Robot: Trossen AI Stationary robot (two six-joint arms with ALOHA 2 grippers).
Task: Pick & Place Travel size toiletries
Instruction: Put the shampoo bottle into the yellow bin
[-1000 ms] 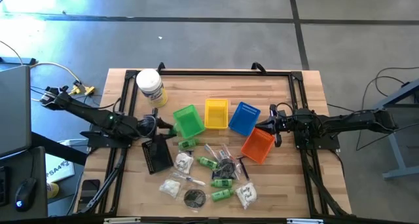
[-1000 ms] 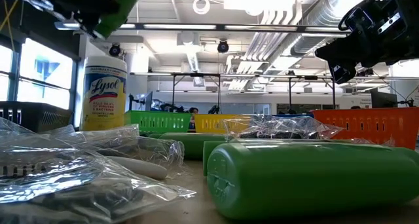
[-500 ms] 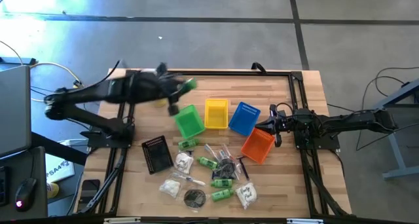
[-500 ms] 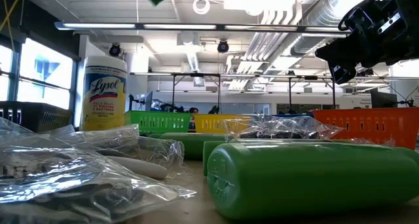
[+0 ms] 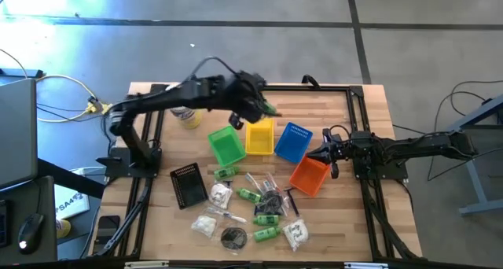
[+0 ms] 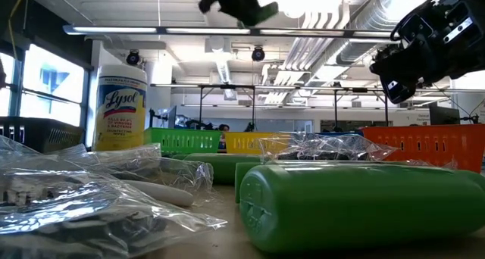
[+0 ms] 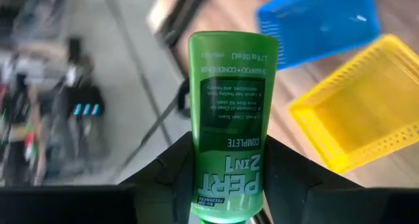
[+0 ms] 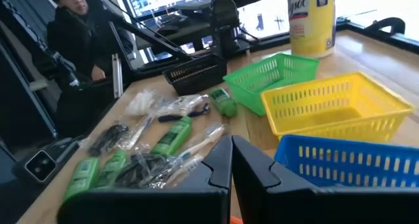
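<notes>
Four baskets sit in a row across the middle of your bench (image 5: pixel 361 104): the green basket (image 5: pixel 226 145), the yellow basket (image 5: pixel 259 137), the blue basket (image 5: pixel 293 141) and the orange basket (image 5: pixel 310 175), running from 9 toward 3 o'clock in the high view. The black basket (image 5: pixel 189 186) lies at 7 o'clock from the green one, and the white jar with the yellow label (image 5: pixel 187 116) stands at 10 o'clock from it, half covered by the left arm.

Your left hand (image 5: pixel 263 108) hangs above the bench just off the yellow basket's 12 o'clock edge, clamped on a green bottle (image 7: pixel 226 122). In the left wrist view the bottle stands out beyond the fingers, its dark green label reading "PERT 2in1", with the yellow and blue baskets below it. In the low view the hand is only a dark blur near the ceiling lights.

Your right hand (image 5: pixel 324 153) waits at the orange basket's 12 o'clock corner, fingers pressed together on nothing.

The remaining toiletries (image 5: pixel 255 210) are strewn at 6 o'clock from the baskets: green bottles, white sachets, clear-wrapped sticks and a black round pouch (image 5: pixel 233 237). The pile overlaps, so single sticks are hard to separate. A person (image 8: pixel 75 34) shows beyond the bench in the right wrist view.
</notes>
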